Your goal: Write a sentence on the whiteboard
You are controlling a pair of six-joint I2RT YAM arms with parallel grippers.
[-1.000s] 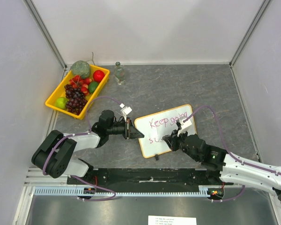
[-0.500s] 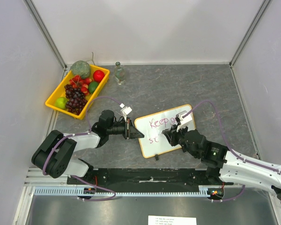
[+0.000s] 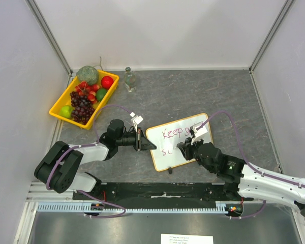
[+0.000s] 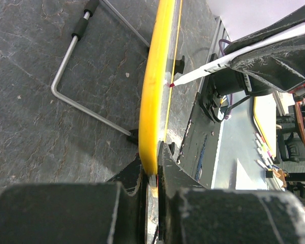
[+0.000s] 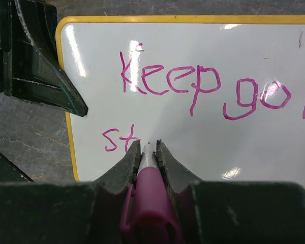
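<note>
The table (image 3: 193, 91) carries the whiteboard (image 3: 159, 144) toward its near middle, long axis 8 to 2 o'clock from above, with "Keep go…" on top and "st" beneath. The left gripper (image 3: 148, 145) is clamped on its 9 o'clock short edge; the right gripper (image 3: 185, 150), at the board's 5 o'clock and nearer the writing, is clenched on a marker (image 5: 150, 203). The marker tip (image 4: 172, 85) sits just past "st", contact probable but unconfirmed, and the blank line runs toward 3 o'clock in the right wrist view.
</note>
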